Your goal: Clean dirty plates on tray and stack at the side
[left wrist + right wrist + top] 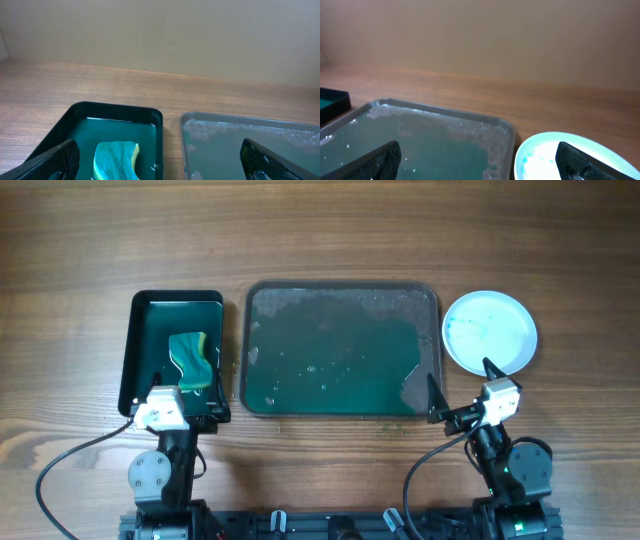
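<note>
Overhead, the tray [340, 285] lay in the middle of the worktop [320, 230], its long axis running left to right, filmed with teal water and pale scum along the far rim. The plate [490, 330], white with a faint teal tint, sat off the tray, just beside its right end; whether others lay beneath it I could not tell. My right hand [458, 370] hung spread over the gap between them, and of the wrist cameras only its own caught the plate. My left hand [159, 149] was spread too, over the near edge of the black tray [178, 297], where a teal-and-yellow sponge [193, 360] lay in teal water.
</note>
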Available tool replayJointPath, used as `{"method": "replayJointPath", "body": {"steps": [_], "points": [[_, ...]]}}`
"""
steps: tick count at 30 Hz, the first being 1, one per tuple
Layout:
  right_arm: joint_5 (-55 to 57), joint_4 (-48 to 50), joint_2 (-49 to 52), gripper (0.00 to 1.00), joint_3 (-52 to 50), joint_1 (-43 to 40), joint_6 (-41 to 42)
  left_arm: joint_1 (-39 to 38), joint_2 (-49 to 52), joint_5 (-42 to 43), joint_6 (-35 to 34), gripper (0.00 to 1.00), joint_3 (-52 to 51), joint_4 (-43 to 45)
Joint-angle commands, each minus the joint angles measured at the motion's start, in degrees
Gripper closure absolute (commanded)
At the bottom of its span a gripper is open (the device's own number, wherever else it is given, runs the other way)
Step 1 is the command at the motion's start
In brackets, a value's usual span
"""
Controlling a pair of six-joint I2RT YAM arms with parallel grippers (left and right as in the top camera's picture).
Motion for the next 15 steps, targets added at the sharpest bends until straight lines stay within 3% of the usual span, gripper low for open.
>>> {"method": "replayJointPath", "body": {"steps": [1, 15], "points": [[-0.11, -0.02, -3.17, 0.00, -0.07, 0.11, 0.28, -0.26, -0.39, -0.57, 0.90, 0.00, -0.37, -0.13], [-0.11, 0.02, -2.54, 0.00, -0.07, 0.13, 0.24, -0.28, -0.39, -0.57, 0.90, 0.00, -0.37, -0.13]]}}
